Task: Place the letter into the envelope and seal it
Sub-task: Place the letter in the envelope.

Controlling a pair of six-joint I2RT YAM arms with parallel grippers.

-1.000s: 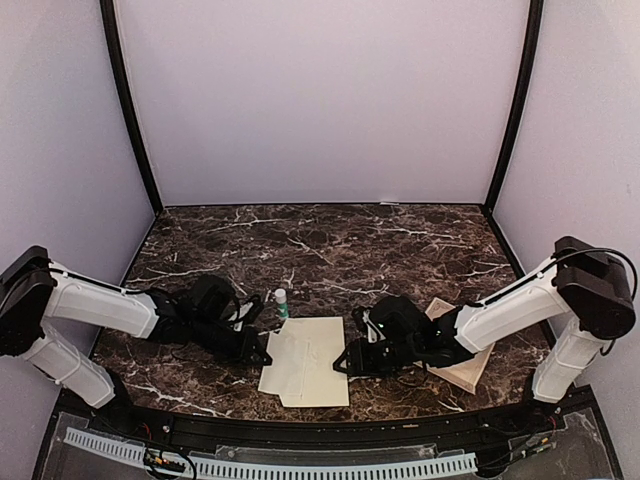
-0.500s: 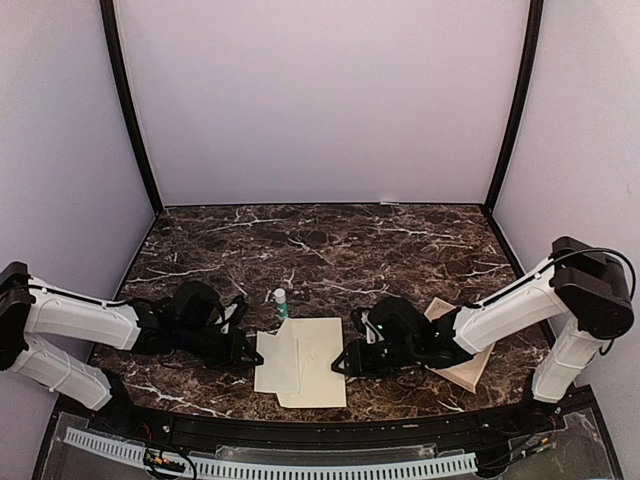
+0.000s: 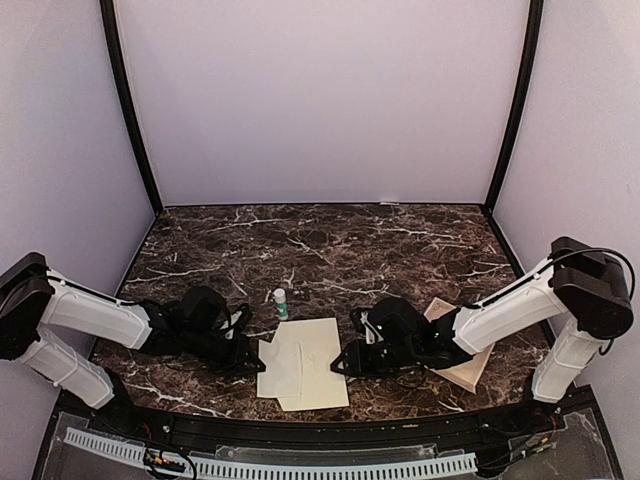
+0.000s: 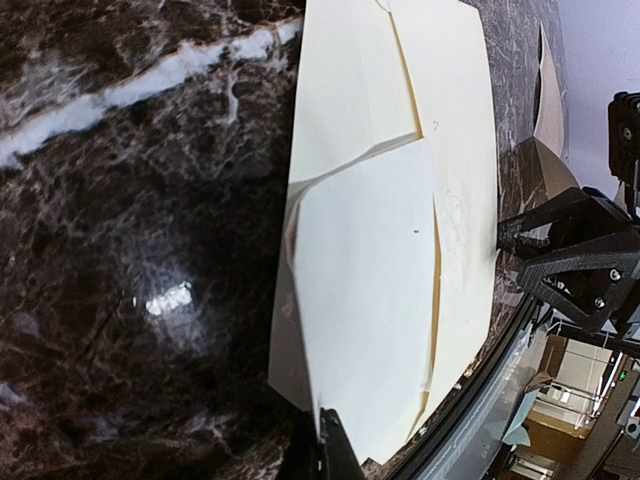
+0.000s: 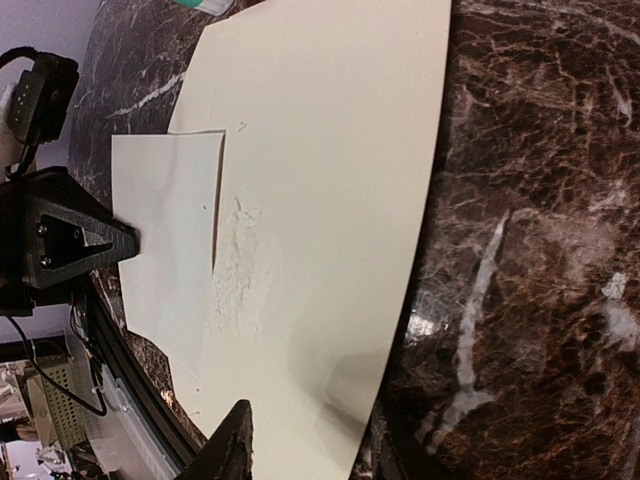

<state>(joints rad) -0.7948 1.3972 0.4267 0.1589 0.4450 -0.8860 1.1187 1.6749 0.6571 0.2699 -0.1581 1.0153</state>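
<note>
Cream paper at centre – the envelope lies flat on the dark marble table, its flap open toward my left, the white letter lying over it and part-way into the pocket.

Left pincer: jaws together. The tip sits about midway along the letter's left edge, touching the paper. Whether any paper is nipped between the jaws, I cannot tell.

Right pincer: jaws part-way apart, low at the envelope's right edge. One finger shows over the cream sheet near that edge; nothing is lifted, and the paper stays flat under it. A rough whitish smear marks the envelope beside the letter's edge.

Letter: white, at my left pincer, part-way into the envelope.

Glue stick: white and green, upright just beyond the envelope's far edge.

Against a second ago – the left pincer has drawn a little toward my left, and the envelope has slid slightly that way with it, its lower right corner no longer reaching as far right. Half a second ago it sat a touch further left still. Right pincer holds the same spot and the same gap. Letter moved a little left too; glue stick unmoved.
</note>
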